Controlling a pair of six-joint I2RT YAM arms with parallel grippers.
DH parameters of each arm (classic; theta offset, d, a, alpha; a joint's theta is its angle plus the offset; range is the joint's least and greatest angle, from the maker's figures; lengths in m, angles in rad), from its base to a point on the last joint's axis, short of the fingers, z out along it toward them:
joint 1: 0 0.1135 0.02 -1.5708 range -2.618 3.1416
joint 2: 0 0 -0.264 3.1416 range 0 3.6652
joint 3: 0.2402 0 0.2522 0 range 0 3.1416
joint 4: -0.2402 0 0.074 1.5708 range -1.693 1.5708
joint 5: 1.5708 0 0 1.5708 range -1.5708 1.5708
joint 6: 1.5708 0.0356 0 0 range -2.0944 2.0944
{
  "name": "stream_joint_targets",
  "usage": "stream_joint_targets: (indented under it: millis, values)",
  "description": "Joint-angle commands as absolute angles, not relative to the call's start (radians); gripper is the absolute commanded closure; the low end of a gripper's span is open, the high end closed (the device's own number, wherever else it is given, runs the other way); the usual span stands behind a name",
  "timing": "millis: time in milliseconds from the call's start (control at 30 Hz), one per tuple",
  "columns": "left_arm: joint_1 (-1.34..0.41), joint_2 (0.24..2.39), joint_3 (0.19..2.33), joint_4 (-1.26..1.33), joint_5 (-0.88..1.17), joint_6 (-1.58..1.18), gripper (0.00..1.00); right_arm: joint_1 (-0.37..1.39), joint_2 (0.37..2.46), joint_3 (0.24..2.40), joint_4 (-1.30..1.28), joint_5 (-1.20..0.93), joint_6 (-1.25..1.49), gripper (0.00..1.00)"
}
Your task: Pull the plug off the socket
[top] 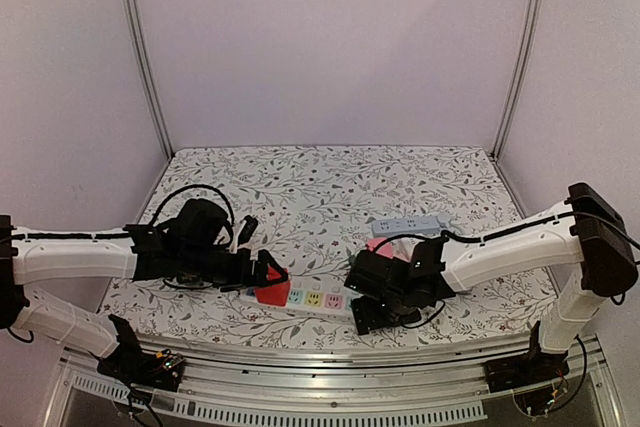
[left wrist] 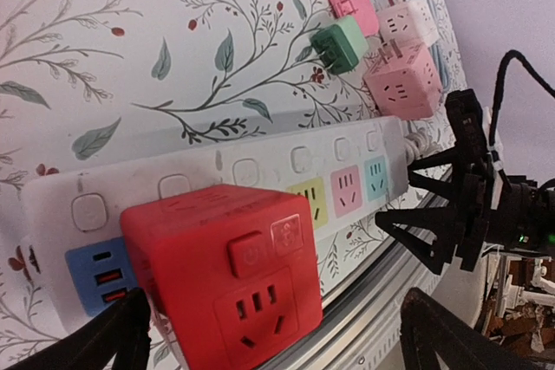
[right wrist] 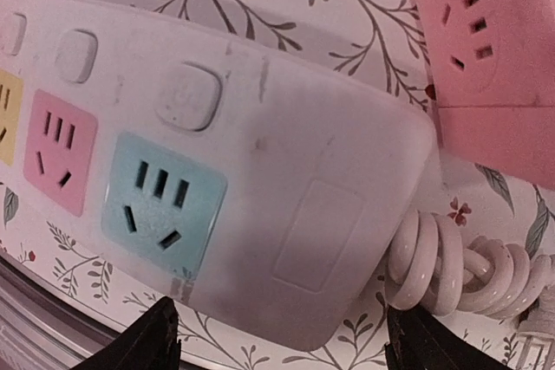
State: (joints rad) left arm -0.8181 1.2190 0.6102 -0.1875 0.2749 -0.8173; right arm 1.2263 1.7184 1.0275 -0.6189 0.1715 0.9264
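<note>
Straddling the red cube plug, the left pincer has its black fingers spread wide. One tip is just beside the cube's left face and the other is well clear on the opposite side, so nothing is clamped. The red cube plug is glossy plastic with rounded edges, a square button and a socket face turned to the wrist camera. It sits plugged into the white power strip, right between the left pincer's fingers, next to a blue tile with slots. The strip is long, matte and scuffed, with rounded-square buttons above yellow, pink and teal socket tiles. It runs away from the left pincer toward the right pincer.

The right pincer's fingers are also apart and hold nothing, with the tips set either side at the near edge of the strip's rounded far end. Just to that pincer's right a thick white cord leaves the strip in tight, smooth loops. Beyond the cord is a pink cube adapter, matte, with sharp slots, close to the strip's corner.

Farther out from the left pincer lie a green cube adapter and pink ones. The bench wears a pale cloth printed with leafy vines.
</note>
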Motion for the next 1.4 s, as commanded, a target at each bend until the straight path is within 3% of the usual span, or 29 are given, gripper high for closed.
stream_joint_targets:
  millis: [0, 433, 767, 1033, 1367]
  values:
    - [-0.830, 1.218, 0.595, -0.144, 0.302, -0.838, 0.01, 1.186, 1.753, 1.023, -0.533, 0.181, 0.888, 0.19]
    - [-0.921, 1.248, 0.605, -0.077, 0.280, -0.898, 0.01, 1.044, 1.796, 1.031, -0.476, 0.152, 0.779, 0.18]
    - [-0.939, 1.153, 0.595, -0.151, 0.144, -0.889, 0.01, 1.030, 1.664, 1.064, -0.587, 0.148, 0.743, 0.16]
    - [-0.822, 0.999, 0.499, -0.242, 0.140, -0.873, 0.01, 1.094, 1.532, 1.167, -0.718, 0.249, 0.791, 0.12]
    - [-0.696, 0.899, 0.422, -0.302, 0.093, -0.861, 0.00, 1.262, 1.738, 1.443, -0.755, 0.354, 0.854, 0.10]
